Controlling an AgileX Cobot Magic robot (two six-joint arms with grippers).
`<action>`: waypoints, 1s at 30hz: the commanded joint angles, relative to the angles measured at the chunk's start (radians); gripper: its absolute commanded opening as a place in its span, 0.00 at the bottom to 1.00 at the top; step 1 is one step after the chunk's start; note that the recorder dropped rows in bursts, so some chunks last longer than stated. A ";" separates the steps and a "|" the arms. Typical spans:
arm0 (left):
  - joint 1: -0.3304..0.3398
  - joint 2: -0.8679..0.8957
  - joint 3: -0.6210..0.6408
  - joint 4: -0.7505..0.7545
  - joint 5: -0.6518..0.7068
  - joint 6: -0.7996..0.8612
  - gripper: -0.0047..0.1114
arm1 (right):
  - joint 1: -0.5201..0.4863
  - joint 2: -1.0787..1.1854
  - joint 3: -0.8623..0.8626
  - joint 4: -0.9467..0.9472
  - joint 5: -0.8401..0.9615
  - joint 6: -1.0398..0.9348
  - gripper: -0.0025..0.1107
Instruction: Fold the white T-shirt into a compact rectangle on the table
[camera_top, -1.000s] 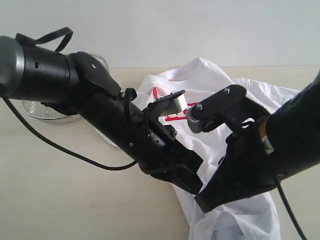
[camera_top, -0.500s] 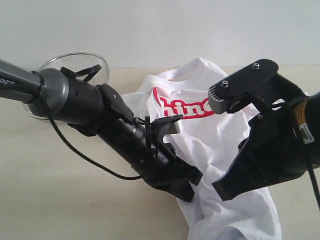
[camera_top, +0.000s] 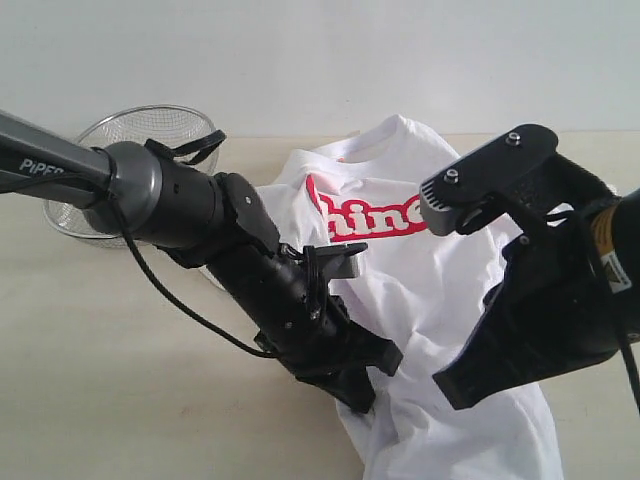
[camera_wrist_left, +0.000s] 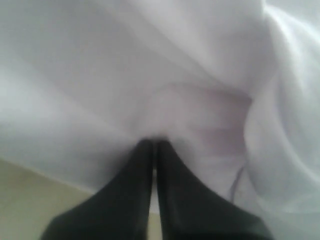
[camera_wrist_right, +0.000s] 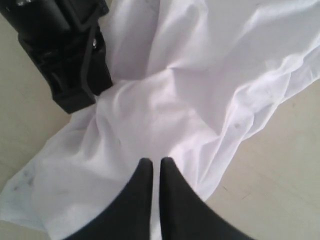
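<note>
The pale table (camera_top: 110, 390) is overlaid by the crumpled white T-shirt (camera_top: 430, 270) — a mesh bowl (camera_top: 150, 126) is set far-left.

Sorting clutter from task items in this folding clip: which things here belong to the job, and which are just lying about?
Job: T-shirt; table; left hand, pinching the T-shirt; right hand, shut over the T-shirt.
Lying about: mesh bowl at the table's far edge.

Left hand (camera_wrist_left: 154, 143) clamping white T-shirt (camera_wrist_left: 200, 75); right hand (camera_wrist_right: 152, 161) closed.
</note>
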 joint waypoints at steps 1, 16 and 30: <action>-0.005 0.011 0.012 0.126 -0.001 -0.049 0.08 | -0.022 0.043 0.029 -0.011 0.029 0.020 0.02; 0.147 -0.077 0.189 0.132 -0.008 -0.008 0.08 | -0.169 0.146 0.126 0.275 -0.110 -0.151 0.02; 0.343 -0.246 0.266 0.102 0.012 0.050 0.08 | -0.169 0.155 0.126 0.280 -0.094 -0.168 0.02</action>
